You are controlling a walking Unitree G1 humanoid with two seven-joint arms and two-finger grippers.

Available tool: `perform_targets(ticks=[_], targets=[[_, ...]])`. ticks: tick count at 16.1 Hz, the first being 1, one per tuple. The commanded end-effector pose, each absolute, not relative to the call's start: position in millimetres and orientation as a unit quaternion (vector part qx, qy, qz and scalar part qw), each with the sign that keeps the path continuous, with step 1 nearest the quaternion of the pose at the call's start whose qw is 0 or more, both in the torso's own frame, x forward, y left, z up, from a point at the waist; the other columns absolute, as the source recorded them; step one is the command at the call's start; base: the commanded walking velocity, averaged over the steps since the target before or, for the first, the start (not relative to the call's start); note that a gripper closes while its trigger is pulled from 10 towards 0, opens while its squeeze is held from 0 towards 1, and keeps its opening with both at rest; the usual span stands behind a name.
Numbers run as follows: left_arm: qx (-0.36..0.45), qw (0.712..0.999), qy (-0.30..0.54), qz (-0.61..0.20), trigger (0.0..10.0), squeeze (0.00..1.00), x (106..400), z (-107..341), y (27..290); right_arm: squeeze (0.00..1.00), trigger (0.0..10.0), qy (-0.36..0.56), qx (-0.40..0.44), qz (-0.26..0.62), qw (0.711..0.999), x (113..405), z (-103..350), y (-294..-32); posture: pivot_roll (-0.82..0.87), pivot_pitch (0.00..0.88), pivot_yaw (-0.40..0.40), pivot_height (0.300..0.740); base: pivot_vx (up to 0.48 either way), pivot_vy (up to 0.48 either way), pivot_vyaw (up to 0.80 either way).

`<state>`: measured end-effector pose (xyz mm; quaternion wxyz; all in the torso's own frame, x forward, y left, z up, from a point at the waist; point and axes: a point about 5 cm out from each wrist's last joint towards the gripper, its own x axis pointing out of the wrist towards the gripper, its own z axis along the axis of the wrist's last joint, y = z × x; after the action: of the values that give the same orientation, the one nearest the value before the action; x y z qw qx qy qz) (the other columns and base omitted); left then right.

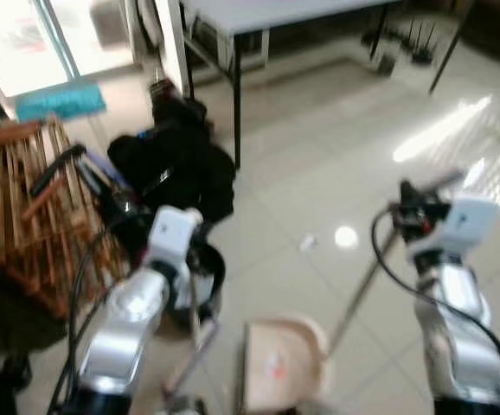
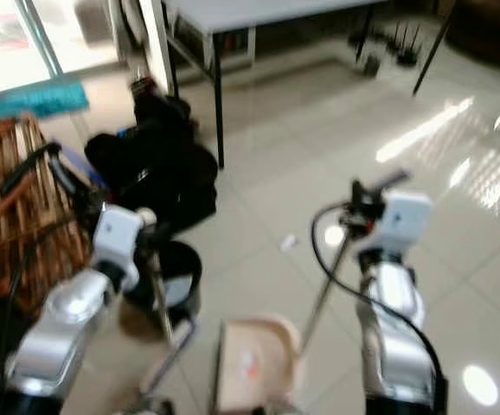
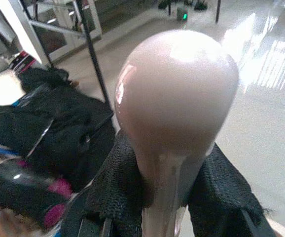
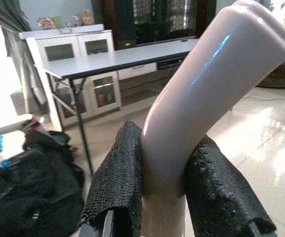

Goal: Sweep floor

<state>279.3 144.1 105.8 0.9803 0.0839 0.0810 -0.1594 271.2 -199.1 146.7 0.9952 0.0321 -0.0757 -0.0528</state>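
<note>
My left gripper [image 3: 163, 157] is shut on the pink round-topped broom handle [image 3: 174, 94]. In the eye views this handle [image 1: 195, 309] runs down from the left arm toward the floor at the bottom edge. The right gripper [image 4: 167, 148] is shut on the pink bent grip of the dustpan handle [image 4: 206, 74]. Its thin pole [image 1: 361, 290] slants down to the beige dustpan [image 1: 280, 363], which rests on the tiles between the two arms. A small scrap of litter [image 1: 308, 243] lies on the glossy floor beyond the dustpan. The eye views are blurred.
A heap of black bags [image 1: 176, 164] and a black bin [image 1: 211, 270] sit close to my left arm. Further left stands a wooden rack [image 1: 16, 199]. A table [image 1: 259, 13] with a black leg [image 1: 236, 104] stands behind, and a teal mat [image 1: 60, 102] lies by the door.
</note>
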Motion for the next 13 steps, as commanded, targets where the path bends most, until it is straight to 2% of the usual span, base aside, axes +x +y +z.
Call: perform_targets(ticks=[1, 11, 13], targets=[[0.088, 0.982, 0.061, -0.156, 10.0, 0.00, 286, 113, 146, 0.00, 10.0, -0.090, 0.030, -0.048, 0.994, 269, 156, -196, -0.13, 0.068, 0.001, 0.740, 0.000, -0.349, 0.00], [0.087, 0.983, 0.038, -0.160, 10.0, 0.00, 308, 125, 142, 0.00, 10.0, -0.068, 0.051, -0.072, 0.994, 266, 154, -194, -0.16, 0.063, 0.033, 0.740, 0.000, -0.350, 0.00], [0.051, 0.986, 0.051, -0.148, 10.0, 0.00, 310, 124, 145, 0.00, 10.0, -0.059, 0.057, -0.080, 0.993, 261, 151, -194, -0.16, 0.066, 0.031, 0.740, 0.000, 0.240, 0.00]])
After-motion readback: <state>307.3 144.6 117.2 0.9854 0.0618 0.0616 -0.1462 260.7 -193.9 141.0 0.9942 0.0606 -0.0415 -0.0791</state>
